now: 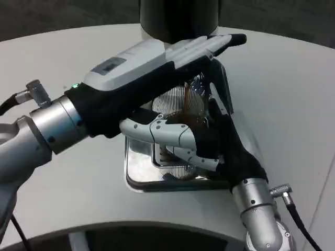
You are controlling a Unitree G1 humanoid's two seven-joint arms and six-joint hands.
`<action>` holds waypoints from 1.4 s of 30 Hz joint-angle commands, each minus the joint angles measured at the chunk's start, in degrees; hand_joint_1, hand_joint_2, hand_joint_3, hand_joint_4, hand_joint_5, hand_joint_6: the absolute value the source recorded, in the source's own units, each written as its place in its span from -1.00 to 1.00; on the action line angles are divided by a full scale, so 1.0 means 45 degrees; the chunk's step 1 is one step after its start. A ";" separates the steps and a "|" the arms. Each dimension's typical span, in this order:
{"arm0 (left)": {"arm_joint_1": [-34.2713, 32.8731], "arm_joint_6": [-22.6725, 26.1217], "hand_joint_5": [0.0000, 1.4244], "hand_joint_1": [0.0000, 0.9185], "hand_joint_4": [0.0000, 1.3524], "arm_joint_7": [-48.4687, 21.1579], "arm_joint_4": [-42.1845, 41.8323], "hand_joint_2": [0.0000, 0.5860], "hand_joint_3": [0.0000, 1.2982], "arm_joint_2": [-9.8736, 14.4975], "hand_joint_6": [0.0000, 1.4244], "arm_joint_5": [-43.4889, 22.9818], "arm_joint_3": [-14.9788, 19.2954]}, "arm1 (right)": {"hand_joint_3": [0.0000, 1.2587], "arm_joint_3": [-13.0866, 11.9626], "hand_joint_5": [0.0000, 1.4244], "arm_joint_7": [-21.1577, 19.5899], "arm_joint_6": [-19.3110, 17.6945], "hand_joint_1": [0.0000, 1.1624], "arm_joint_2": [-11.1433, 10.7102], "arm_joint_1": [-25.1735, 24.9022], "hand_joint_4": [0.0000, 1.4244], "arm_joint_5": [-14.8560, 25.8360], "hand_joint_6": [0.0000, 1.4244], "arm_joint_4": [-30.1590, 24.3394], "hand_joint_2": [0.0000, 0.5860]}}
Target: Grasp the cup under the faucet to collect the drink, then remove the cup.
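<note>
Two hands over drip tray (137,180) at worktop's far middle. Step, by my reading: holding cup (194,107) under faucet, collecting drink. Right hand (220,138) fingers wrapped around cup, amber liquid visible inside. Left hand (157,63) reaches across above, fingers straight, holding nothing. Next: keep cup upright, then draw it clear toward near edge.

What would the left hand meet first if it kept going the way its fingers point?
Probably the dispenser: the left hand points up-right, its fingers already at the dark body's base. Depth is unclear; it may already touch or pass in front.
</note>
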 commanded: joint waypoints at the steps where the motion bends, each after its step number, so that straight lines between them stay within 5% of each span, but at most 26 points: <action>1: 0.0399 0.0077 -1.00 -1.00 -1.00 -0.0053 -0.0133 -0.77 -1.00 0.0181 -1.00 -0.0208 0.0157 | -1.00 0.0096 -0.99 -0.0244 -0.0409 0.34 0.0173 -0.0064 -1.00 0.0174 -0.76 0.0467 -0.44; 6: 0.0600 -0.0256 -1.00 -1.00 -1.00 0.0418 -0.0095 -0.73 -1.00 -0.0062 -1.00 -0.0626 0.0696 | -1.00 0.0129 -0.94 -0.0346 -0.0661 0.36 0.0220 -0.0044 -0.97 0.0230 -0.73 0.0631 -0.43; 12: 0.1345 -0.1372 -1.00 -1.00 -1.00 0.1814 -0.0105 -0.66 -1.00 -0.0473 -1.00 -0.1210 0.2238 | -1.00 0.0382 -0.90 -0.0393 -0.0927 0.37 0.0161 0.0003 -0.94 0.0121 -0.71 0.0701 -0.40; 22: 0.5374 -0.0999 -1.00 -1.00 -1.00 0.2114 -0.1468 -0.60 -1.00 0.0130 -1.00 -0.1560 0.4615 | -1.00 0.0518 -0.87 -0.0522 -0.1477 0.39 0.0273 -0.0393 -0.89 0.0322 -0.66 0.1534 -0.39; 30: 0.8040 -0.0515 -1.00 -1.00 -1.00 0.2268 -0.2239 -0.57 -1.00 -0.0136 -1.00 -0.1584 0.5561 | -1.00 0.0381 -0.82 -0.0979 -0.1894 0.41 0.0637 -0.0918 -0.83 0.0554 -0.63 0.2698 -0.39; 42: 0.9284 0.0333 -1.00 -1.00 -1.00 0.2255 -0.2863 -0.55 -1.00 -0.0227 -1.00 -0.1916 0.5900 | -0.28 -0.0379 0.03 -0.3041 -0.2784 0.77 0.1500 -0.1436 -0.05 0.1023 0.39 0.3874 -0.39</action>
